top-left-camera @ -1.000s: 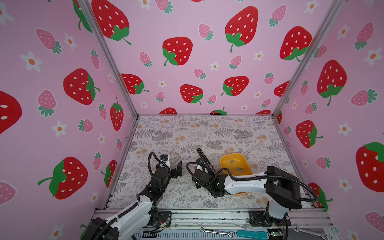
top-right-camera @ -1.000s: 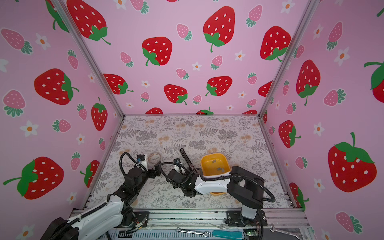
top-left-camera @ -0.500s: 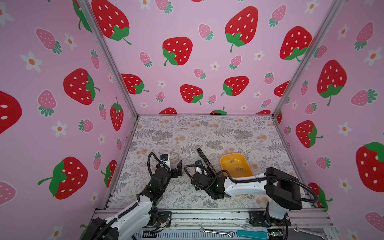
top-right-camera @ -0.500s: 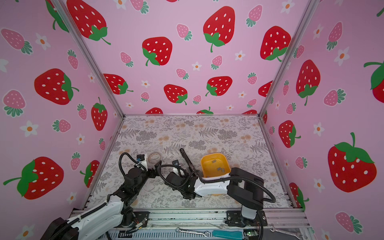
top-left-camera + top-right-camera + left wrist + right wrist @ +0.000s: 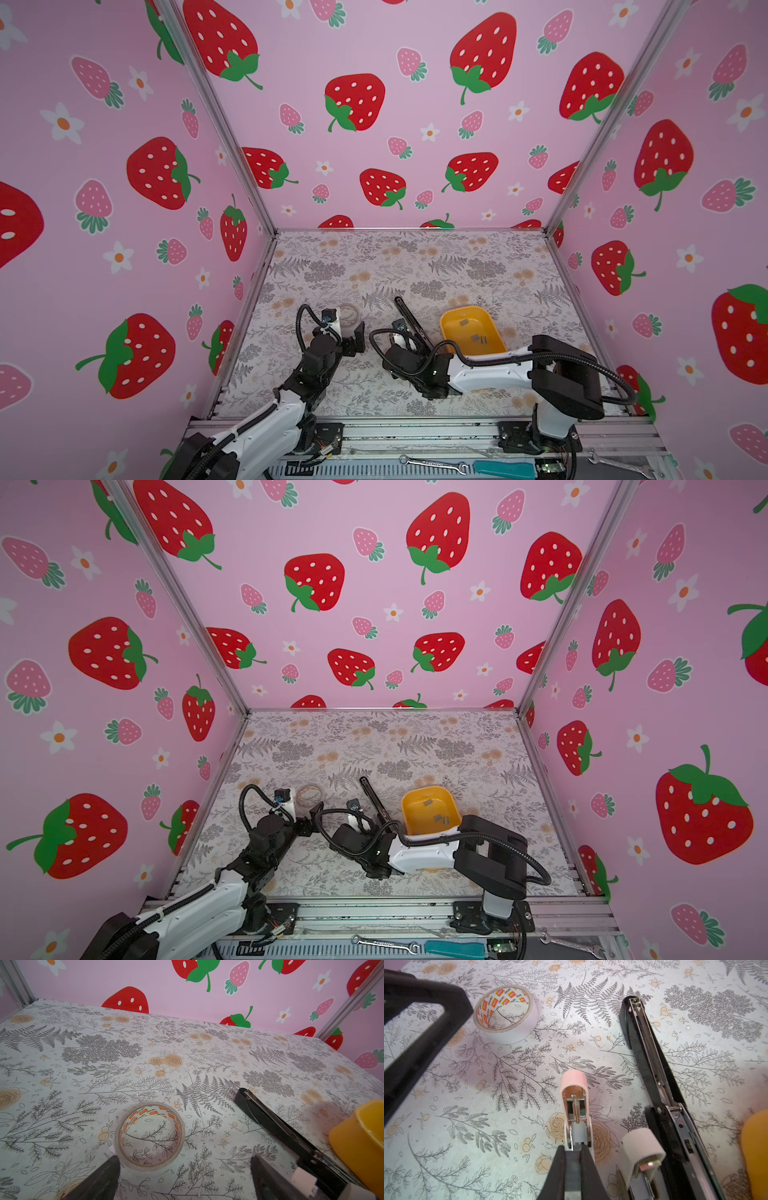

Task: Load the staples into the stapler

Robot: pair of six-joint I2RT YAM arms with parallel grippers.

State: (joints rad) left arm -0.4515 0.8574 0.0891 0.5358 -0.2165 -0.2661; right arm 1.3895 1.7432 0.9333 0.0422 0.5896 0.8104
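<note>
**Right arm loads the stapler.** The right gripper [image 5: 572,1148] holds a grey strip of staples at the channel of a small pink plastic stapler [image 5: 574,1103]. The stapler's lid is swung back to bare the metal channel, low over the floral-printed mat [image 5: 508,1147].

Between it and a long black metal stapler [image 5: 652,1059], folded out flat, lies a white plastic stapler [image 5: 641,1151], also opened.

At the near left the left gripper [image 5: 182,1178] hovers with jaws wide apart and nothing between them. A roll of clear tape [image 5: 149,1136] lies just beyond its fingertips.

The other staples [image 5: 476,338], short grey metal strips, lie loose in the yellow plastic bowl [image 5: 451,336] at the right, just past the black stapler.

The step in hand appears to be putting a strip of staples into the pink stapler. Done well, that calls for a firm, level hold with the channel facing up. A strip should be pinched by its long sides, carried legs-down across the black stapler, and lined up with the channel before release. A tilted strip would likely jam or drop.
</note>
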